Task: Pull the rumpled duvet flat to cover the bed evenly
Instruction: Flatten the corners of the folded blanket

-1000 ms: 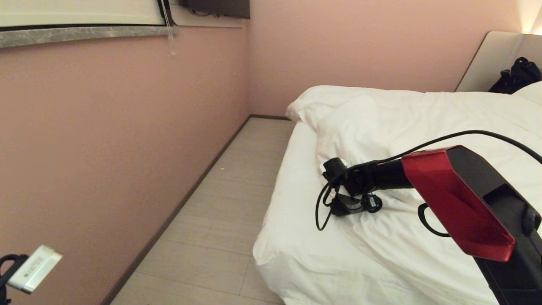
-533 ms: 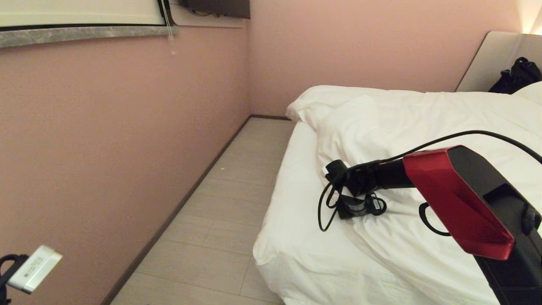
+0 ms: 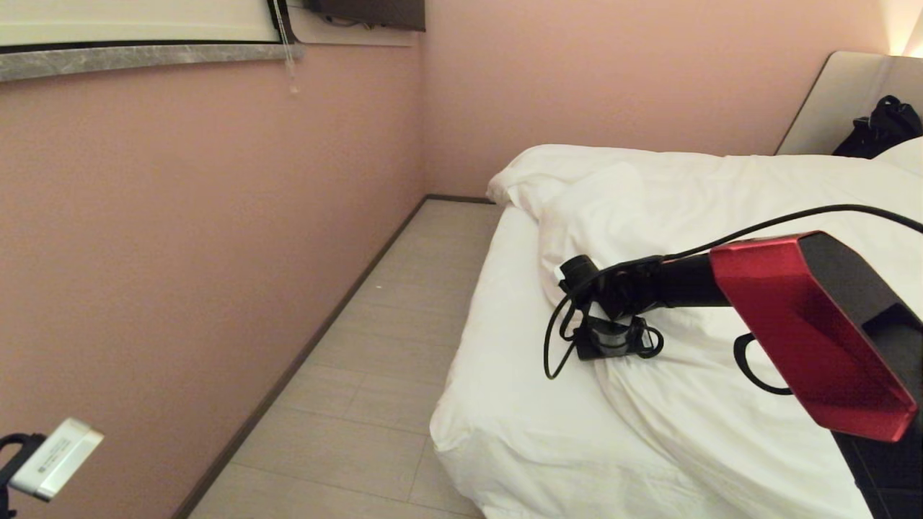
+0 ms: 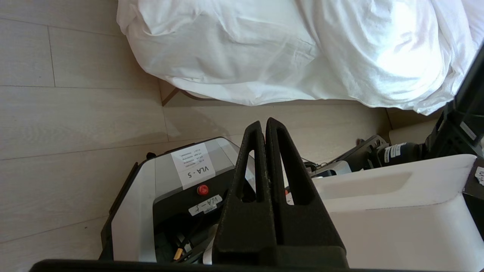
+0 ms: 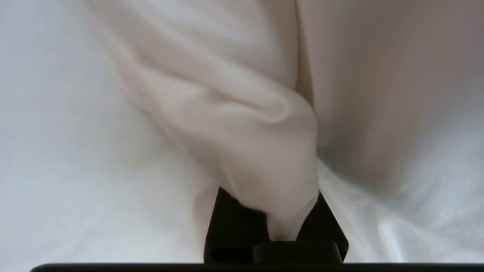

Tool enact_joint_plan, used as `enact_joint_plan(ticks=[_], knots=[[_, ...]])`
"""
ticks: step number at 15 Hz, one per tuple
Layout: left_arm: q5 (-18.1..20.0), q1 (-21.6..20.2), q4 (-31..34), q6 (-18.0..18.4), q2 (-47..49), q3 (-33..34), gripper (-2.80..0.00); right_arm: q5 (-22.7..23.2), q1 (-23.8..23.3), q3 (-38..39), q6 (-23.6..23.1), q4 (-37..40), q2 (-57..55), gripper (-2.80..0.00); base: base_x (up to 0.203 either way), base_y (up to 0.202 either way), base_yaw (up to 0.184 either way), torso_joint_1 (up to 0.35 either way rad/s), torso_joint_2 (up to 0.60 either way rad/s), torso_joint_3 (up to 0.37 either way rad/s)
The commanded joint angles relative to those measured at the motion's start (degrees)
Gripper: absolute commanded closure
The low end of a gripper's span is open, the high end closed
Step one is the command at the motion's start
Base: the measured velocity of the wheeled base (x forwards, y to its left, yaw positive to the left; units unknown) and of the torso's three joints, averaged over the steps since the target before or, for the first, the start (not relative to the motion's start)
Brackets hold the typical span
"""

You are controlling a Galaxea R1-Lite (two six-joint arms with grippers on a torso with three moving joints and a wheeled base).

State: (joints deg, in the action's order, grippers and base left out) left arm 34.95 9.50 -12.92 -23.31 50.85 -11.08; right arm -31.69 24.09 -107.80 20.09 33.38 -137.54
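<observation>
The white duvet (image 3: 721,209) lies rumpled over the bed (image 3: 497,310), its edge folded back so a strip of sheet shows along the bed's left side. My right gripper (image 3: 611,344) rests on the duvet's near-left edge, reaching in from the right. In the right wrist view the right gripper (image 5: 280,223) is shut on a bunched fold of the duvet (image 5: 242,124), which hides the fingertips. My left gripper (image 4: 264,122) is shut with nothing in it, held high above the floor beside the bed's corner.
A pink wall (image 3: 180,252) runs along the left, with a narrow strip of floor (image 3: 375,346) between it and the bed. The headboard (image 3: 844,101), a black bag (image 3: 876,126) and a pillow (image 3: 907,155) are at the far right. My own base (image 4: 170,189) sits under the left gripper.
My right gripper has gone from open to shut on the duvet fold. The right arm has shifted slightly to the right. The left arm has kept still.
</observation>
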Motion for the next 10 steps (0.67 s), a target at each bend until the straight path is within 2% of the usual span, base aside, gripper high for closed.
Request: enact_joint_plan(ticks=[1, 4, 7, 10], knots=[[0.21, 0.0, -0.09, -0.16, -0.31, 0.01, 0.0, 4.62, 1.31, -0.07, 1.55, 1.96, 5.57, 0.0, 0.0, 0.0, 0.0, 0.0, 0.0, 0.0], [0.21, 0.0, -0.09, -0.16, -0.84, 0.01, 0.0, 9.85, 3.83, -0.04, 3.42, 4.94, 12.61, 0.0, 0.0, 0.0, 0.0, 0.0, 0.0, 0.0], [0.21, 0.0, -0.09, -0.16, -1.19, 0.01, 0.0, 15.1, 8.68, 0.12, 4.21, 8.75, 18.14, 0.0, 0.0, 0.0, 0.0, 0.0, 0.0, 0.0], [0.21, 0.0, -0.09, -0.16, -1.19, 0.01, 0.0, 16.37, 13.82, 0.18, 4.68, 11.21, 20.46, 0.0, 0.0, 0.0, 0.0, 0.0, 0.0, 0.0]])
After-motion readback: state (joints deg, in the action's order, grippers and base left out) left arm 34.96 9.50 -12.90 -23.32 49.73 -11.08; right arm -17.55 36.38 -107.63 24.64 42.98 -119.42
